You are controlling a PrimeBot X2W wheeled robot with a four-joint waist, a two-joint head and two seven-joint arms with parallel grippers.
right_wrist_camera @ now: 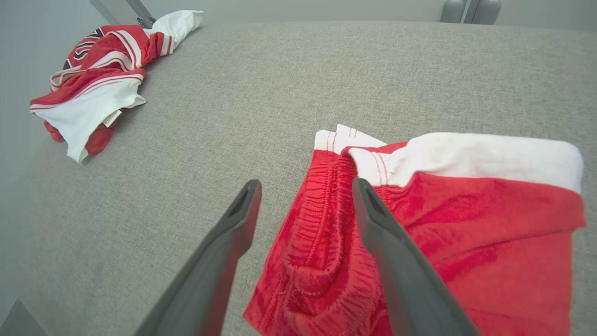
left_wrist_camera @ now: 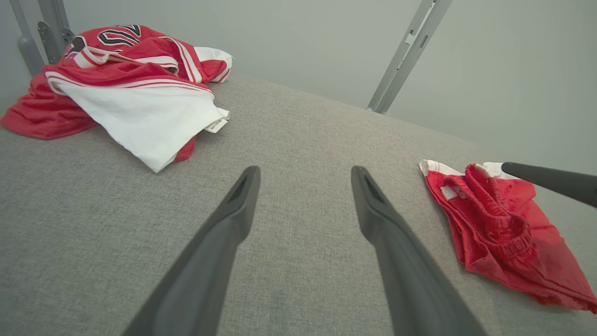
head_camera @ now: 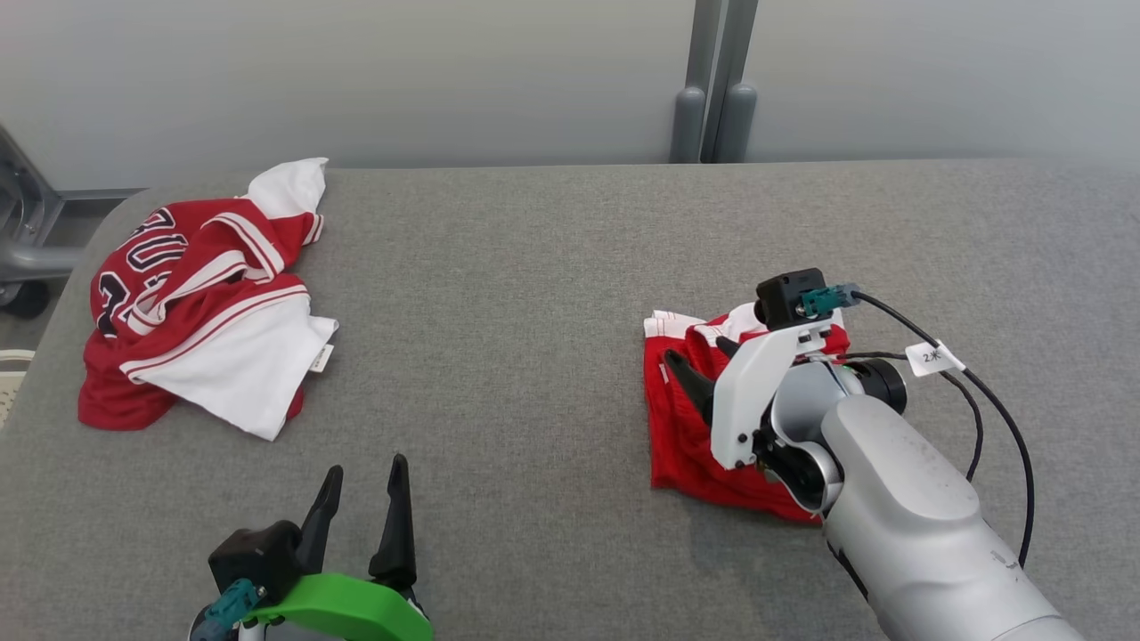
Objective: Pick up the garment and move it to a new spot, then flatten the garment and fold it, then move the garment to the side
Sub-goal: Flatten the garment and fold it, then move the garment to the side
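Note:
The garment point(head_camera: 681, 454) is a pair of red shorts with white trim, lying folded into a small rectangle on the right half of the grey table. My right gripper point(head_camera: 696, 352) hovers over its left part with the jaws open. In the right wrist view the two fingers straddle the gathered waistband of the garment point(right_wrist_camera: 466, 210), with nothing pinched in the right gripper point(right_wrist_camera: 306, 184). My left gripper point(head_camera: 366, 465) stands open near the front edge, over bare cloth. In the left wrist view the left gripper point(left_wrist_camera: 305, 170) is open and the garment point(left_wrist_camera: 503, 233) lies off to the right.
A crumpled pile of red and white jerseys point(head_camera: 196, 294) lies at the table's far left. The grey padded table point(head_camera: 534, 312) is bare between pile and shorts. Grey posts point(head_camera: 712, 116) stand behind the back edge, and a metal frame point(head_camera: 27, 231) is beyond the left edge.

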